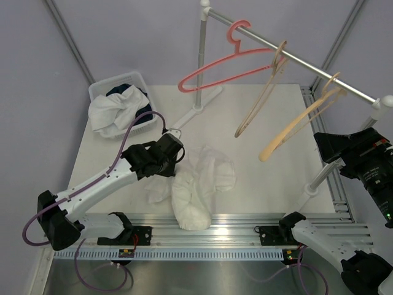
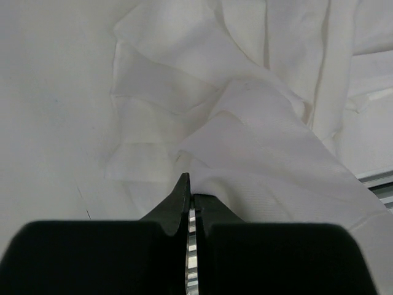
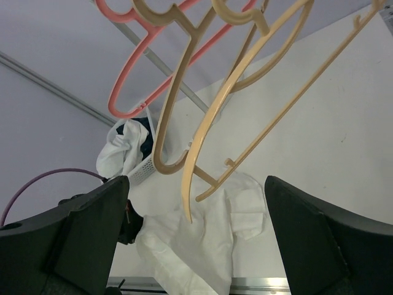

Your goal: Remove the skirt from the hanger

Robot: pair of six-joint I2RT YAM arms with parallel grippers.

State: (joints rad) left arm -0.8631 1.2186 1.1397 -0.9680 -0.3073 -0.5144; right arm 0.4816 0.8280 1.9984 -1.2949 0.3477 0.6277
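Note:
The white skirt (image 1: pixel 196 184) lies crumpled on the table, off every hanger, with one end draped over the front rail. My left gripper (image 1: pixel 174 161) is at the skirt's left edge; in the left wrist view its jaws (image 2: pixel 188 184) are shut, with a raised fold of the skirt (image 2: pixel 258 141) at the tips. My right gripper (image 1: pixel 324 146) hangs high at the right, wide open and holding nothing. A bare beige hanger (image 3: pixel 202 141) hangs just ahead of its gripper (image 3: pixel 193 184). That beige hanger (image 1: pixel 301 123) swings on the rail beside another beige hanger (image 1: pixel 261 101).
A pink hanger (image 1: pixel 227 64) hangs on the metal rail (image 1: pixel 295 58), which rests on two poles (image 1: pixel 201 61). A white basket (image 1: pixel 101 92) of clothes stands at the back left. The aluminium rail (image 1: pixel 245 224) runs along the table's front edge.

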